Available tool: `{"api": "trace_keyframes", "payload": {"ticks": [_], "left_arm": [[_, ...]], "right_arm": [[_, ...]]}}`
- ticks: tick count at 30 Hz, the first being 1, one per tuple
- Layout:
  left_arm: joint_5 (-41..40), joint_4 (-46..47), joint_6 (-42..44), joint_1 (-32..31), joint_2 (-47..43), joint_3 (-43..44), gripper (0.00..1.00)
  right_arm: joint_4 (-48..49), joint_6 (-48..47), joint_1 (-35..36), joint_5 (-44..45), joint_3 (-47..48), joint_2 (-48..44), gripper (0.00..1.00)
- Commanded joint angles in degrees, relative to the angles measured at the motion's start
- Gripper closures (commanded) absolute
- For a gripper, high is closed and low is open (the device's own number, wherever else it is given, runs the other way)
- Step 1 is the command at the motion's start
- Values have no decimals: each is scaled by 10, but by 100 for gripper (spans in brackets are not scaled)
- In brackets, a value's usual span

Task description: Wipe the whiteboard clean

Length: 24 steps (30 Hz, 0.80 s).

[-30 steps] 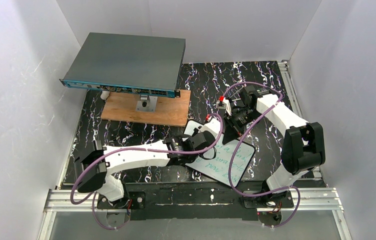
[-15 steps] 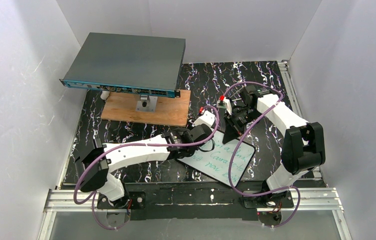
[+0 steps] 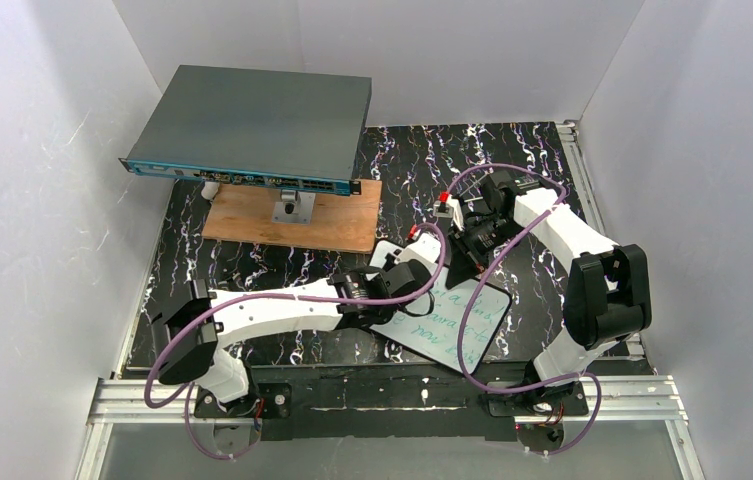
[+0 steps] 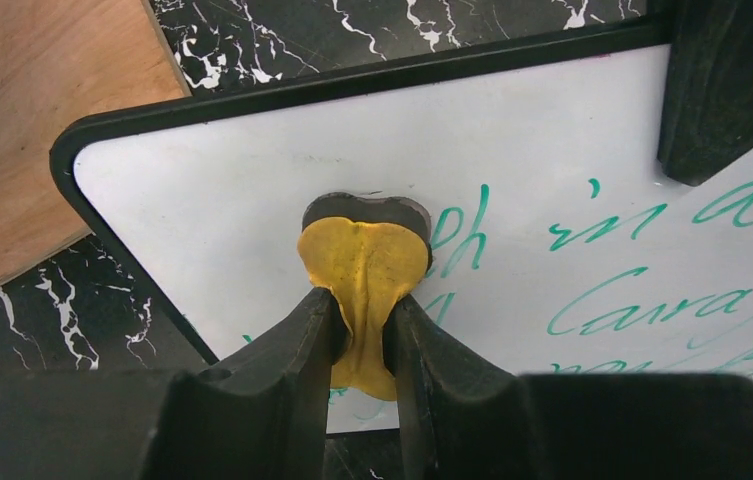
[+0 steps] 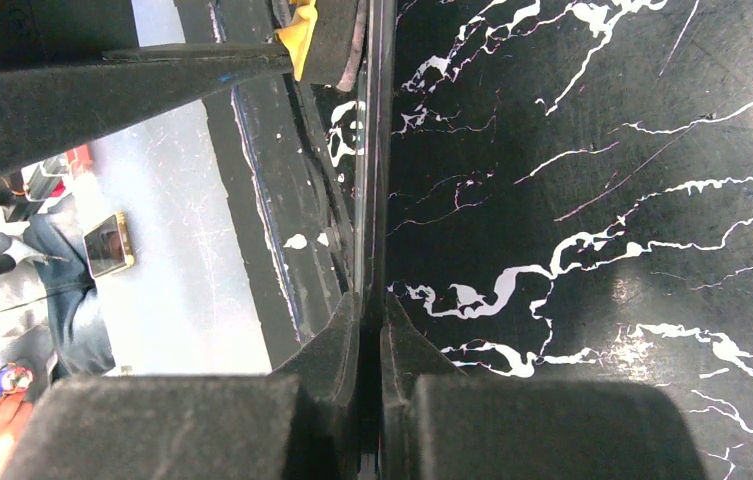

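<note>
Since half a second ago the left fingers [image 4: 327,315], pinched on the yellow eraser [image 4: 364,255], have been drawn back onto the whiteboard [image 4: 242,190], which sits on the worktop [image 3: 252,265] between the arms. Green writing [image 4: 612,225] to the right is unwiped, so firm, overlapping strokes are called for while the board's edge is clamped by the right fingers [image 5: 337,350].

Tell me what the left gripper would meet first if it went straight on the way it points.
The whiteboard: the yellow eraser pinched in the left gripper seems pressed against its white face, beside the green writing, though depth is unclear.
</note>
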Motion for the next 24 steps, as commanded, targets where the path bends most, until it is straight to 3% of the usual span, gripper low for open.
{"api": "trace_keyframes", "payload": {"ticks": [1,9,24], "left_arm": [[-35,-9,3,-1,8,16,100],[-46,-41,-17,35,-9,10,100],[6,-11,-17,22,-26,4,100]], "right_arm": [[13,-35,4,-25,1,-8,99],[12,-35,4,-26,1,-9,99],[13,-35,4,-25,2,-7,99]]}}
